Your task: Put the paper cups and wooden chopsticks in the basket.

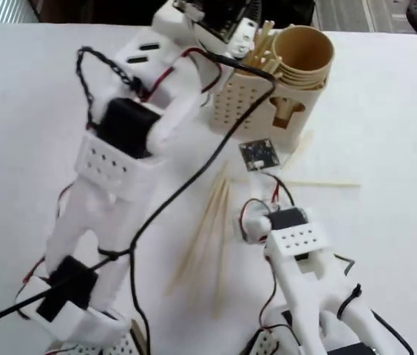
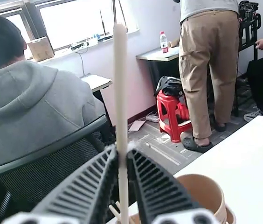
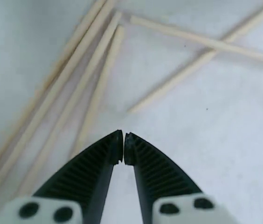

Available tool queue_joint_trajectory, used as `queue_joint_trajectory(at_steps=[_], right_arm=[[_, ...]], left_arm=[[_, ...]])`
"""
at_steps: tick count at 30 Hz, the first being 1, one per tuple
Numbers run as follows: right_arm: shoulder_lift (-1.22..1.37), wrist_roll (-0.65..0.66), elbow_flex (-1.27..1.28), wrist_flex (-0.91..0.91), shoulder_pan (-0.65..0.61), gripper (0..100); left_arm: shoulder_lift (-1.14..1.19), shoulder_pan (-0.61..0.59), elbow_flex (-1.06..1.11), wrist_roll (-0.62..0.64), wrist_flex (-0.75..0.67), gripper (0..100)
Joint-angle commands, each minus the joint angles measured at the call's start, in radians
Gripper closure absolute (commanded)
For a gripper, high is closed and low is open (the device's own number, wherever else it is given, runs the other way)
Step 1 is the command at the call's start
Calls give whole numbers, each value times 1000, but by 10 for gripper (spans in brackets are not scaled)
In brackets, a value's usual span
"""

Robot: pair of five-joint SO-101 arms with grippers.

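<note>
A white perforated basket (image 1: 242,100) stands at the far side of the table, with stacked paper cups (image 1: 304,55) and several wooden chopsticks (image 1: 262,43) upright in it. My left gripper (image 2: 122,151) hovers over the basket, shut on one upright chopstick (image 2: 120,84); a cup's rim (image 2: 201,189) lies just below it. Several loose chopsticks (image 1: 207,231) lie on the table in front of the basket. My right gripper (image 3: 123,140) is shut on nothing, low over the table among these chopsticks (image 3: 96,91), beside a crossed pair (image 3: 206,49).
The left arm (image 1: 120,155) stretches diagonally across the white table (image 1: 38,111), trailing a black cable (image 1: 186,185). The right arm (image 1: 297,251) stands at the near right. The two crossed chopsticks (image 1: 319,183) lie near the basket's front right corner. People sit and stand behind the table.
</note>
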Motion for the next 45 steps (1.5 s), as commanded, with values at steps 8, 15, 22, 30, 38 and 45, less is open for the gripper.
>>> queue_joint_trajectory(at_steps=[8,15,22,30,38,45], right_arm=[[-33,3,-8,21,-53,981],[-33,3,-8,19,-48,981],[-33,6,-8,19,-47,981],[-33,38,-8,19,-47,981],[-33,40,-8,18,-47,981],[-35,37,-12,22,-35,981]], left_arm=[[131,21,-48,52,-164,978],[189,1,-43,153,-198,978],[305,-54,-43,155,-198,978],[364,-82,-52,155,-137,958],[291,-68,-130,152,181,793],[214,-68,-242,44,474,793]])
